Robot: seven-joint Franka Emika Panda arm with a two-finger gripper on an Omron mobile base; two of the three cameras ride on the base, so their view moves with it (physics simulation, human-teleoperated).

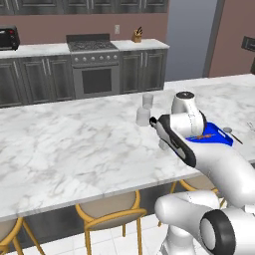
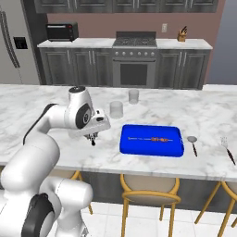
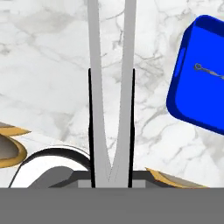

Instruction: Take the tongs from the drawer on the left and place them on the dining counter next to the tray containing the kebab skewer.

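Note:
My gripper (image 3: 111,87) is shut on the silver tongs (image 3: 97,65). Their two arms run up the middle of the hand view over the white marble dining counter (image 3: 43,65). In the right base view the gripper (image 2: 92,135) hangs just above the dining counter (image 2: 46,99), a short way left of the bright blue tray (image 2: 134,146), with its black fingers (image 2: 93,141) pointing down. The kebab skewer (image 2: 152,139) lies along the tray. In the hand view, the tray (image 3: 197,100) with the skewer (image 3: 210,72) is at the right. The drawer is out of view.
Two clear glasses (image 2: 116,109) (image 2: 134,96) stand behind the tray. A ladle (image 2: 192,141) and another utensil (image 2: 227,149) lie to the tray's right. Tan-seated stools (image 2: 150,194) line the counter's near edge. The stove (image 2: 134,65) and dark cabinets stand along the back wall.

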